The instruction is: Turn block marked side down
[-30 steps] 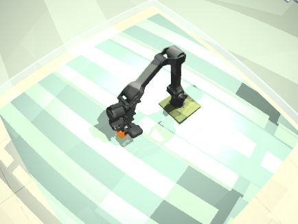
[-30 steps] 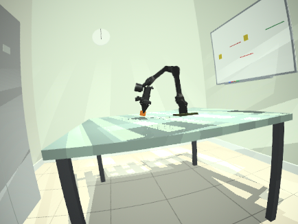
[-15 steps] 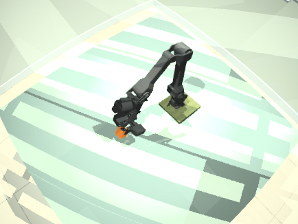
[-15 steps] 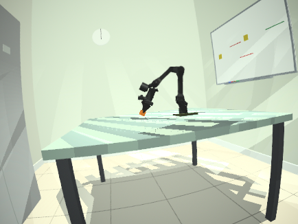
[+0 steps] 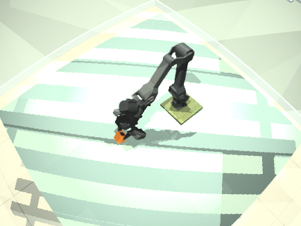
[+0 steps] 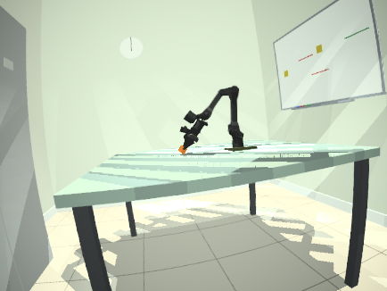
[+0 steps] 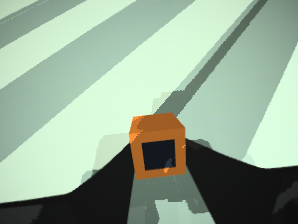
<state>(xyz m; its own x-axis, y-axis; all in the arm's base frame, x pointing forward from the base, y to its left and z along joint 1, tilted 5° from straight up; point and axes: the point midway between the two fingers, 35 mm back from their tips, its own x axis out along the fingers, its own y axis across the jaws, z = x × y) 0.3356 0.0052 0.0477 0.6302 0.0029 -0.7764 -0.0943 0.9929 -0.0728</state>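
Note:
The block (image 5: 120, 136) (image 6: 182, 149) (image 7: 158, 147) is a small orange cube with a dark square mark on one face. In the wrist view the marked face points toward the camera. My gripper (image 5: 125, 133) (image 6: 185, 146) (image 7: 156, 145) is shut on the block, one black finger on each side of it. The arm is tilted and holds the block at or just above the table (image 5: 180, 163) (image 6: 214, 171); I cannot tell whether it touches the surface.
The arm's base stands on a small olive plate (image 5: 182, 108) (image 6: 241, 147) behind and right of the block. The table has pale green stripes and a flat top. A whiteboard (image 6: 330, 62) hangs on the far wall.

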